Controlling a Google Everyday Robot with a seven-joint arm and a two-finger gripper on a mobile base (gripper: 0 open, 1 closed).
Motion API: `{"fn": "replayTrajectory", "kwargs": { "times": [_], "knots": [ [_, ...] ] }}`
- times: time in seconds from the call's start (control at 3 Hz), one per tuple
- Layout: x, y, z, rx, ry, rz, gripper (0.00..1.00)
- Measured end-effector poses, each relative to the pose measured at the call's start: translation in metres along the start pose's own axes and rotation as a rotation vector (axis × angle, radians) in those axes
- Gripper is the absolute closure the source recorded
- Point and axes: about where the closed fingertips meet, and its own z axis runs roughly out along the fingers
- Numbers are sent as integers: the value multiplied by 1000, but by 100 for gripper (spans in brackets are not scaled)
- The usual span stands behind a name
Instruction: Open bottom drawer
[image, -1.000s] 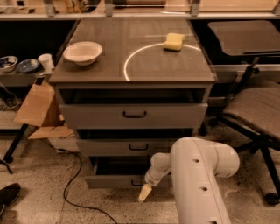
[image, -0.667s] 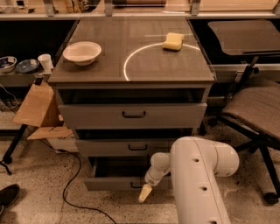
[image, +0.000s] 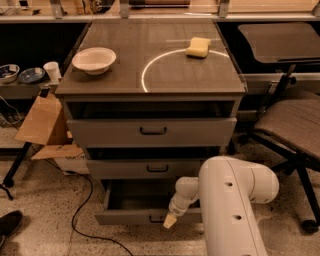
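Observation:
The grey cabinet (image: 150, 95) has three drawers. The bottom drawer (image: 125, 215) stands pulled out, and its plain grey tray shows behind the shallow front. Its small black handle (image: 156, 219) sits just left of my gripper (image: 170, 220), which hangs at the drawer front at the end of my white arm (image: 232, 200). The gripper's tan tip points down and left, right beside the handle. The middle drawer (image: 150, 169) and the top drawer (image: 150, 131) also stand a little way out.
A white bowl (image: 94, 59) and a yellow sponge (image: 198, 47) lie on the cabinet top. An office chair (image: 295, 130) stands to the right. Cardboard (image: 42, 122) leans at the left, and a black cable (image: 85, 210) runs over the floor.
The bottom drawer has slid a little further out toward the camera, and my gripper has stayed at its handle.

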Motion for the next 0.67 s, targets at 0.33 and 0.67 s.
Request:
{"fn": "replayTrajectory", "kwargs": {
  "times": [0.33, 0.67],
  "knots": [
    [24, 12, 6, -30, 21, -1, 66],
    [52, 27, 13, -65, 43, -5, 89]
  ]
}}
